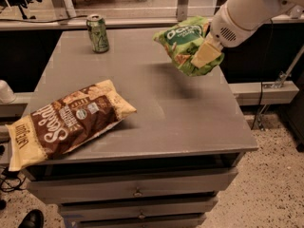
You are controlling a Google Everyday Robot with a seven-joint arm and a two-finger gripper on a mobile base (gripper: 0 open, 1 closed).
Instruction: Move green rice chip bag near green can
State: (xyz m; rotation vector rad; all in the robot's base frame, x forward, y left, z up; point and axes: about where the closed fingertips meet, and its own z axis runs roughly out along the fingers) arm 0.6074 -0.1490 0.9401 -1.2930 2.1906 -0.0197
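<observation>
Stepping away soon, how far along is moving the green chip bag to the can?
Pickup done: the claw, above the table's right rear, holds the green chip bag in the air. Left: carry it to the can at rear left, set it down.

A: Where is the tool?

B: The tool (205, 56) sits in the upper right of the frame, at the end of a white arm (247, 8). It is clamped on the green rice chip bag (183, 39), which hangs clear above the desk (180, 113), a soft shadow under it.

A: And the green can?

B: The green can (98, 33) stands upright at the upper left, near the desk's far edge, well apart from the bag.

A: Anything else?

B: 1 brown-and-cream bag (69, 120) lies flat at the lower left, its end reaching past the desk's corner. Drawers (137, 192) show below.
</observation>
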